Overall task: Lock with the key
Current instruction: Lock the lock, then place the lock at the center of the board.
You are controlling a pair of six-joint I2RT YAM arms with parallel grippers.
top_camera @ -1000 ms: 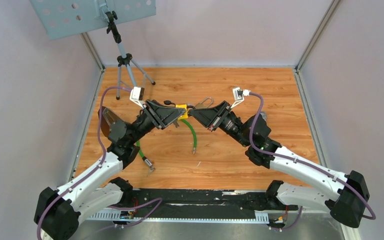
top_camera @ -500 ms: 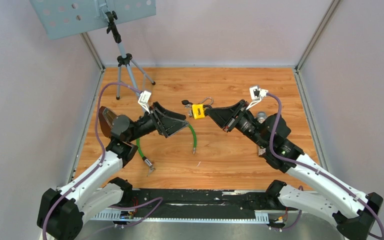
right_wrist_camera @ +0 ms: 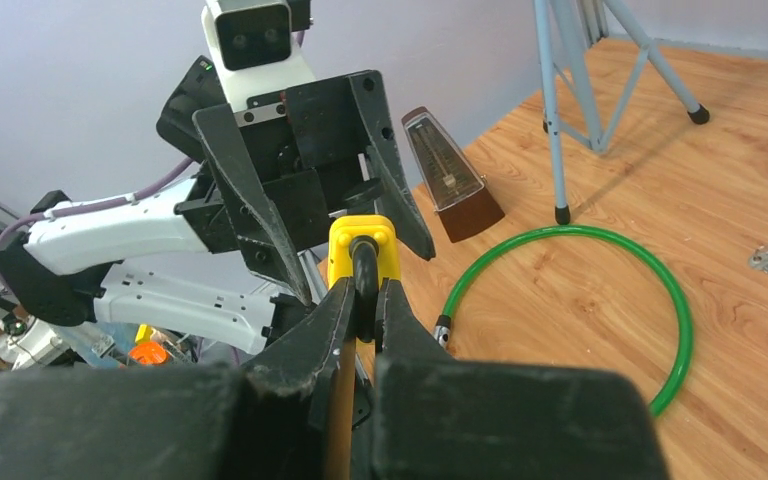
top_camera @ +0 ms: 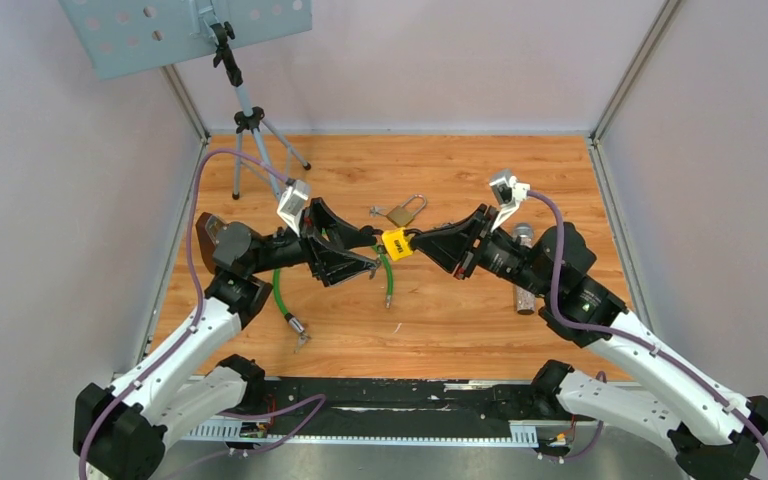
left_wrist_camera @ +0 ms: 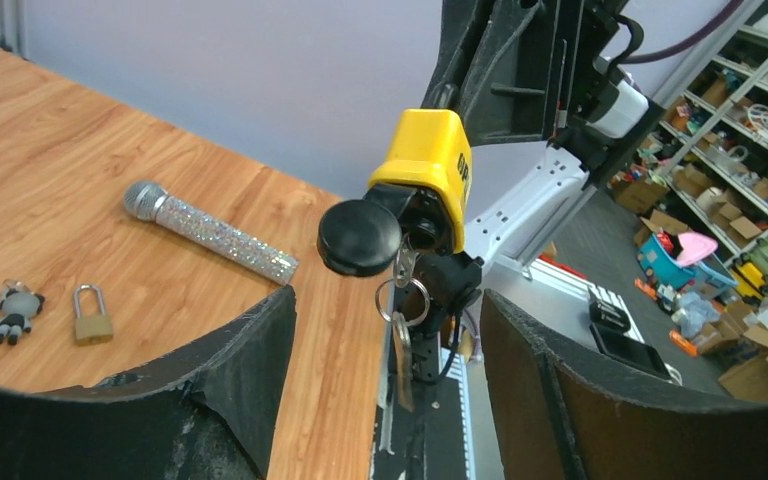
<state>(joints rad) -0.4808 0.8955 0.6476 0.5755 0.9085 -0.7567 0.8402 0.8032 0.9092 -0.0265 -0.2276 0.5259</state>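
A yellow padlock [top_camera: 395, 244] hangs in the air between the two arms. My right gripper [top_camera: 418, 241] is shut on its dark shackle, which the right wrist view shows pinched between the fingers [right_wrist_camera: 363, 285] with the yellow body [right_wrist_camera: 362, 240] just beyond. A key with a round black head [left_wrist_camera: 360, 237] sits in the lock's keyhole, and a key ring with a second key [left_wrist_camera: 401, 340] dangles below. My left gripper [top_camera: 368, 248] faces the key. It is open and empty [left_wrist_camera: 385, 315], with its fingers wide apart and short of the key head.
A small brass padlock [top_camera: 400, 213] and a key bunch [top_camera: 375, 210] lie on the wooden table behind the grippers. A glitter microphone [top_camera: 523, 270] lies to the right. A green cable [top_camera: 386, 268], a metronome [top_camera: 215, 245] and a tripod [top_camera: 250, 120] are at the left.
My left gripper let go at the lock, drew back and opened. My right gripper carried the yellow padlock right and nearer, and the left is now a little way off it.
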